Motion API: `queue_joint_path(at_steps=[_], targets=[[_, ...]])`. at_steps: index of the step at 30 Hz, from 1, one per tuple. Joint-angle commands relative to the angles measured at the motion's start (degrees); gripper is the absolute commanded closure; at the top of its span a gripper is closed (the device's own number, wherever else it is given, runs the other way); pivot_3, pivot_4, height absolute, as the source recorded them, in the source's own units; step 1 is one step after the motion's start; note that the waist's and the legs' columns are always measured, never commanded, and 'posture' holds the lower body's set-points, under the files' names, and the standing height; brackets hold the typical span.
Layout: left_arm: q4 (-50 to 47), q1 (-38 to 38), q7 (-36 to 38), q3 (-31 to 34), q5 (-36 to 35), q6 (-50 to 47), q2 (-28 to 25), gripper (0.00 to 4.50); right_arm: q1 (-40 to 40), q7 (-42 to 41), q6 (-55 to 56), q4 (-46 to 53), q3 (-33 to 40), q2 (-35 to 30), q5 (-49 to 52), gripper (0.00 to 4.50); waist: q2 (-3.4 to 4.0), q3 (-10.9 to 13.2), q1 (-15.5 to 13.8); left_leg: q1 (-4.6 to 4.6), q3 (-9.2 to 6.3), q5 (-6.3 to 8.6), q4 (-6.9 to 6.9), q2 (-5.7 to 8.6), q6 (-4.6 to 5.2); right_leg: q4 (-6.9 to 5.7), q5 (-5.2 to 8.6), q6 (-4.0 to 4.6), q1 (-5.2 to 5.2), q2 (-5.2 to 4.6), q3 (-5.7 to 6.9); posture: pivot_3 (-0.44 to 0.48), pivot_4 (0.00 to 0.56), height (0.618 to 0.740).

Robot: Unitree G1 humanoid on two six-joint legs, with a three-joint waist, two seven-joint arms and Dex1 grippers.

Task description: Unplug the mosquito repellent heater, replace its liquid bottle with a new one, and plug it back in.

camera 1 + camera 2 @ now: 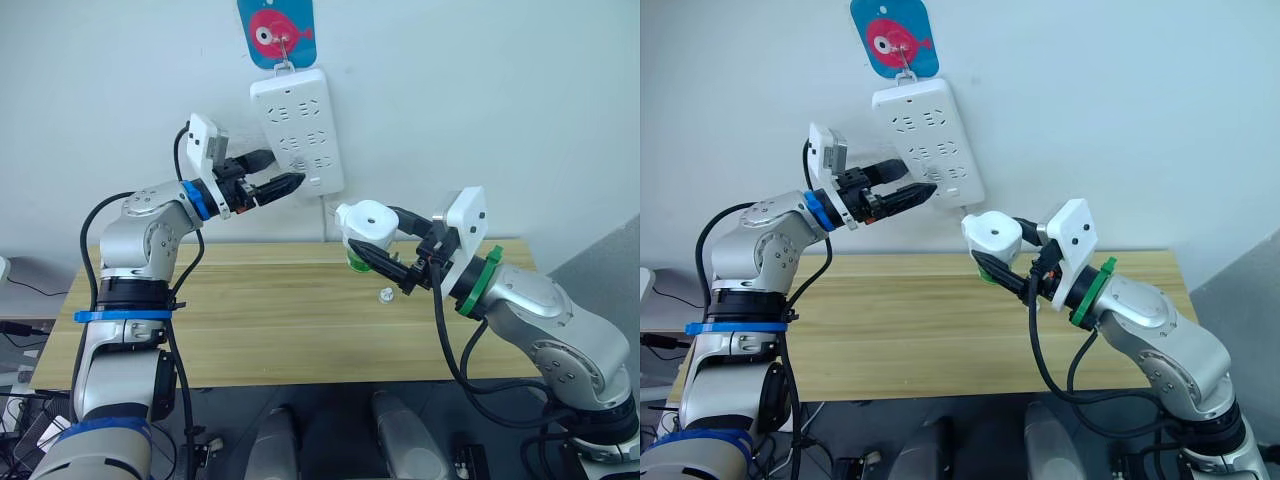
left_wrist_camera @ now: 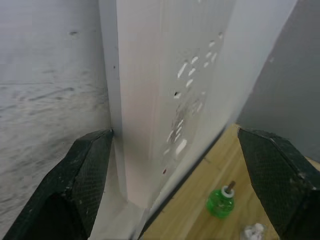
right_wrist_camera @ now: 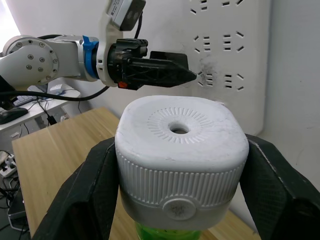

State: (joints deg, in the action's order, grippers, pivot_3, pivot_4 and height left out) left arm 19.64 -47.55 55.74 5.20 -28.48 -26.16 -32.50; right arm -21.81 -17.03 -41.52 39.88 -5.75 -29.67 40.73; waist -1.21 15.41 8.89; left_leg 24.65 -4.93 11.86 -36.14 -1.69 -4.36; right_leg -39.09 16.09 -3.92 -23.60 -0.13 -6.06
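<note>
On the wall above the bench hangs a long white power strip, tilted a bit, under a blue card with a pink fish. Up beside the strip is the left gripper. From the head it looks open at the tips, and its wrist view shows the two black fingers spread wide, one on each side of the strip's edge, holding nothing.

Lower down and to the right, the right gripper holds the mosquito repellent heater up in the air, over the bench and just below the strip. Its fingers press on both sides of the white heater. A round hole sits in the heater's top. A green bottle peeks out from under it.

Another small green bottle stands on the bench with no cap. A little pale cap lies on the bench near the right gripper.
</note>
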Motion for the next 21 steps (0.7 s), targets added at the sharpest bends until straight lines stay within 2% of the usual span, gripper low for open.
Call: queue_joint_path(at_steps=[1, 5, 16, 21], targets=[[-1.39, -1.34, 0.72, 0.35, 0.56, 1.64, 0.23, 1.38, -0.25, -0.28, 0.32, 2.62, 1.27, 0.97, 0.48, 1.48, 0.00, 0.00, 0.03, 0.01, -0.04, 0.00, -0.01, 0.00, 0.00, -0.01, -0.01, 0.02, 0.00, 0.00, 0.04, -0.250, 0.231, 0.740], [-0.80, -1.42, 0.53, -0.08, 2.45, 4.28, 1.05, 2.58, -0.41, -0.68, -0.12, 2.57, 1.34, 1.57, 0.55, 1.48, 0.00, 0.00, -0.01, 0.04, -0.20, 0.00, -0.04, 0.01, 0.00, -0.01, -0.03, 0.05, 0.06, -0.02, 0.20, -0.248, 0.233, 0.740], [0.83, -0.10, -1.42, 2.61, 2.93, 7.93, 2.78, 2.60, -0.46, -1.18, -1.27, 3.07, 1.76, 1.85, 1.12, 1.48, 0.00, 0.00, 0.05, 0.09, -0.36, -0.01, -0.06, 0.03, -0.01, 0.00, -0.03, 0.05, 0.08, -0.03, 0.36, -0.253, 0.235, 0.740], [1.51, 0.37, -1.21, 1.39, 4.68, 9.86, 3.20, 1.21, -0.92, -1.37, -1.63, 2.96, 1.97, 1.63, 1.75, 1.48, 0.00, 0.00, 0.16, 0.09, -0.39, -0.01, -0.08, 0.03, -0.01, -0.02, -0.04, 0.06, 0.10, -0.03, 0.38, -0.250, 0.234, 0.740]])
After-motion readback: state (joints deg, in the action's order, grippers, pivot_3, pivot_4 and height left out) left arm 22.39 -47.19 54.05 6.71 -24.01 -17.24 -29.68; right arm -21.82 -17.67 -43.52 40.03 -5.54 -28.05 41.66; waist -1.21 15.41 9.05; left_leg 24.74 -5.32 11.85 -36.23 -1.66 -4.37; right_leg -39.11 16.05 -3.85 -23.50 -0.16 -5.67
